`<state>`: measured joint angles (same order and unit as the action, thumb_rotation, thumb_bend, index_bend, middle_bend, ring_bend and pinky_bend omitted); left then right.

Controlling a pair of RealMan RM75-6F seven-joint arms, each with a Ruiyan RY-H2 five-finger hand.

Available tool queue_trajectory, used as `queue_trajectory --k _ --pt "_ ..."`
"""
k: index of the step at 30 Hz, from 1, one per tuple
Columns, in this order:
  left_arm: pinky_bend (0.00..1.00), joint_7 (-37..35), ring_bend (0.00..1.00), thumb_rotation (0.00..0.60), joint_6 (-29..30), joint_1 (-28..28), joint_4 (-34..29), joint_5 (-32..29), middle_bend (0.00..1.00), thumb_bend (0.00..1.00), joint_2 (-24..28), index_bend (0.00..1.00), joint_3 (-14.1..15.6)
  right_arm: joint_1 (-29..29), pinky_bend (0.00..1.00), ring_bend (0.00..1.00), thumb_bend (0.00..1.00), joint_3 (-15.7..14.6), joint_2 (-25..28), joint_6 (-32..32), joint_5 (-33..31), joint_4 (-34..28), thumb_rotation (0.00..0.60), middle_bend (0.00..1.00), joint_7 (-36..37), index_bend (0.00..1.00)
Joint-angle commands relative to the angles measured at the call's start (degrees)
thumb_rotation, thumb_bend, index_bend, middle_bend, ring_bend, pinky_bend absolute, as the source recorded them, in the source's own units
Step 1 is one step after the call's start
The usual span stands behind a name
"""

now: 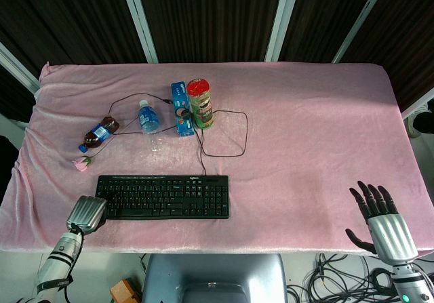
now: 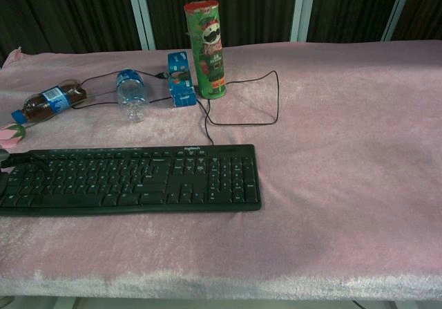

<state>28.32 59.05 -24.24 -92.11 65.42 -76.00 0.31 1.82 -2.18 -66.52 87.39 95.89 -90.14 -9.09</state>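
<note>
Pink table cloth [image 1: 305,113]; left robot hand [image 1: 86,213] against keyboard [image 1: 163,196], grip unclear; right robot hand [image 1: 380,215] spread, empty.

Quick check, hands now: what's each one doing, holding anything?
Left hand: at the keyboard's left end, fingers hidden; open or closed cannot be told.
Right hand: open, fingers spread, holding nothing, near the table's front right edge.
</note>
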Motion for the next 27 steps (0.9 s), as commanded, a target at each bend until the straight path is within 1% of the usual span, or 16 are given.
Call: queue_trajectory --k 1,6,14,21,25,27 --pt "1.00 0.03 1.00 0.600 -0.14 -0.21 0.50 -0.13 1.00 0.94 -0.24 0.22 0.06 -0.21 0.00 0.00 0.36 0.06 0.12 0.34 -0.11 0.12 0.600 0.00 0.28 0.00" --pt "1.00 0.73 1.00 0.600 0.91 -0.04 1.37 -0.14 1.00 0.94 -0.81 0.22 0.17 -0.14 0.00 0.00 0.36 0.13 0.07 0.07 -0.31 0.27 0.600 0.00 0.20 0.00" --pt "1.00 0.62 1.00 0.600 -0.76 -0.50 1.81 -1.38 1.00 0.94 -1.03 0.23 0.67 -0.11 0.00 0.00 0.36 0.14 -0.02 0.11 -0.12 0.04 0.600 0.00 -0.02 0.00" --pt "1.00 0.54 1.00 0.600 -0.14 -0.41 1.49 -0.93 1.00 0.94 -0.90 0.23 0.79 -0.11 0.00 0.00 0.36 0.16 0.05 0.13 -0.10 0.04 0.600 0.00 0.13 0.00" --pt "1.00 -0.30 1.00 0.600 5.48 1.21 -2.14 3.65 1.00 0.94 1.50 0.21 0.90 -0.20 0.00 0.00 0.36 0.18 0.19 0.42 0.00 0.08 0.600 0.00 0.46 0.00" --pt "1.00 -1.50 1.00 0.600 9.43 2.71 -4.12 7.05 1.00 0.90 3.34 0.18 1.23 -0.25 0.00 0.00 0.36 0.17 0.27 0.51 0.00 0.09 0.600 0.00 0.65 0.00"
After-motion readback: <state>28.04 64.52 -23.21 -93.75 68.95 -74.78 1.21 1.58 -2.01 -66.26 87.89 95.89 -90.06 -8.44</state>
